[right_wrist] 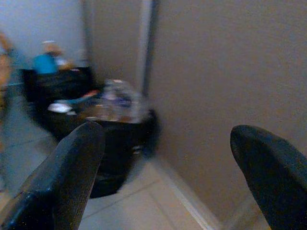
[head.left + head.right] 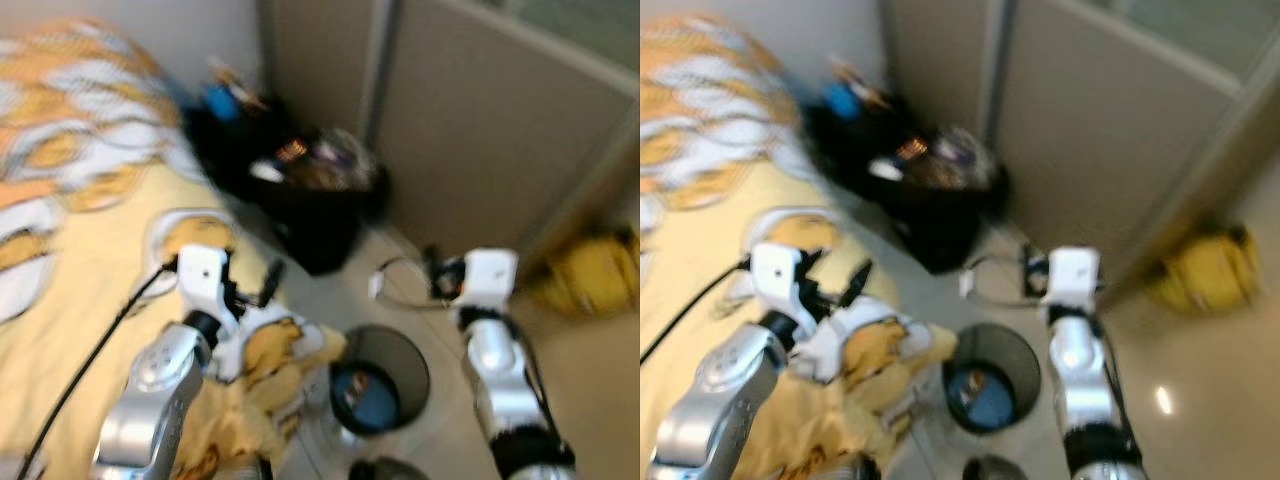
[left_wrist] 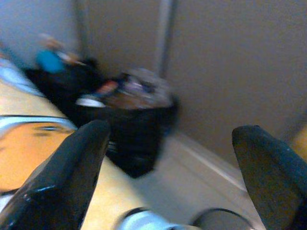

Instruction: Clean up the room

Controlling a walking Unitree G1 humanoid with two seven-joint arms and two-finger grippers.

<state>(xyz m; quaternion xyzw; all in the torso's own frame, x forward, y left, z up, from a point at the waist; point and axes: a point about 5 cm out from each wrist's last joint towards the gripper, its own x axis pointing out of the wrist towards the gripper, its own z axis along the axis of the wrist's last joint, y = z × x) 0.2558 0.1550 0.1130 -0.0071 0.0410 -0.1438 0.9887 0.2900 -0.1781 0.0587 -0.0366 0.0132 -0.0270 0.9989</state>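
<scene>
The picture is blurred. My left gripper (image 2: 255,288) hovers open over the corner of a bed (image 2: 70,270) with a yellow patterned sheet, its fingers (image 3: 72,177) wide apart with nothing between them. My right gripper (image 2: 405,282) is open too, held over the floor just beyond a round black mesh waste bin (image 2: 405,362). Something blue (image 2: 365,400) lies inside the bin. A black bag overfull with mixed rubbish (image 2: 310,190) stands ahead on the floor; both wrist views look toward that black bag (image 1: 105,120).
Beige wall panels (image 2: 470,130) close off the far side and right. A yellow bag (image 2: 590,275) lies on the floor at the right, against the panels. More dark clutter with a blue item (image 2: 220,100) sits behind the black bag. Pale floor runs between bed and panels.
</scene>
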